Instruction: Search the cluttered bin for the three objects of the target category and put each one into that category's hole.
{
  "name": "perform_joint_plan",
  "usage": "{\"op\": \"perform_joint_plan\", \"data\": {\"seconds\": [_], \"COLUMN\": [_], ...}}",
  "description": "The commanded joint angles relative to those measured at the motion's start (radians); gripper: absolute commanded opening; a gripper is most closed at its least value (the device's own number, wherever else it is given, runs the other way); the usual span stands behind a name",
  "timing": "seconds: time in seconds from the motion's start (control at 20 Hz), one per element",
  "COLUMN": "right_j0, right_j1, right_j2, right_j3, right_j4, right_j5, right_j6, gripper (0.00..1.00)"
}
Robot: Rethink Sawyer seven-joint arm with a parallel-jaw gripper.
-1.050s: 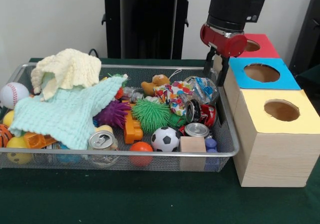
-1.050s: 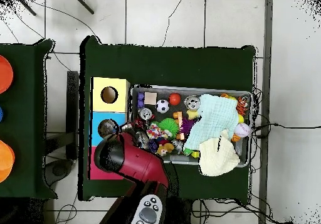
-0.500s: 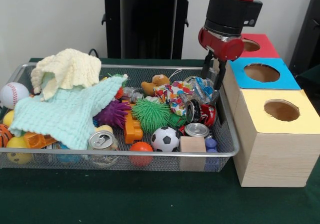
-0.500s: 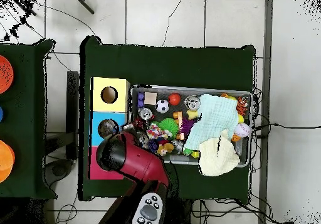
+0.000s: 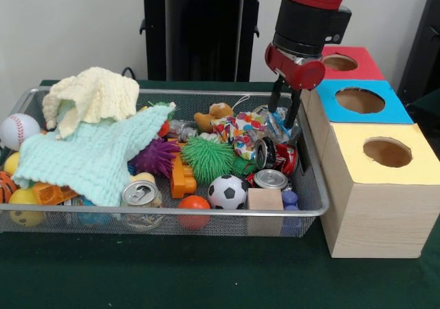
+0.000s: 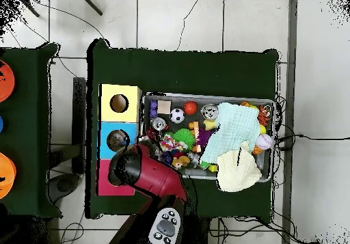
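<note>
My gripper (image 5: 283, 107) hangs open with nothing between its fingers, over the back right corner of the wire bin (image 5: 172, 214). Just below it lies a crumpled clear wrapper (image 5: 280, 124). A red can (image 5: 276, 156) lies on its side in front of that, with a silver can (image 5: 270, 179) upright beside it. Another silver can (image 5: 139, 193) stands at the bin's front left of centre. Right of the bin stand the red box (image 5: 352, 64), blue box (image 5: 361, 102) and yellow box (image 5: 382, 152), each with a round hole. In the overhead view the arm (image 6: 140, 171) hides the gripper.
A mint cloth (image 5: 93, 154) and a cream cloth (image 5: 93, 94) cover the bin's left half. Around them lie a soccer ball (image 5: 227, 191), green spiky ball (image 5: 206, 157), purple spiky ball (image 5: 155, 156), wooden block (image 5: 265, 200), baseball (image 5: 18, 130) and orange ball (image 5: 194, 204).
The gripper has moved from beside the blue box leftward in the front view, over the bin's back right corner. The objects in the bin have not moved.
</note>
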Motion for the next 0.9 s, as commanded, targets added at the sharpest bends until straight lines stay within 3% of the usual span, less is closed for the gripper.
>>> {"op": "perform_joint_plan", "data": {"seconds": [0.05,0.9], "right_j0": [-0.042,-0.052], "right_j1": [0.065,-0.025], "right_j2": [0.030,0.045], "right_j3": [-0.004,0.093], "right_j4": [0.032,0.001], "right_j5": [-0.054,-0.038], "right_j6": [0.178,0.163], "gripper": [1.00,1.00]}}
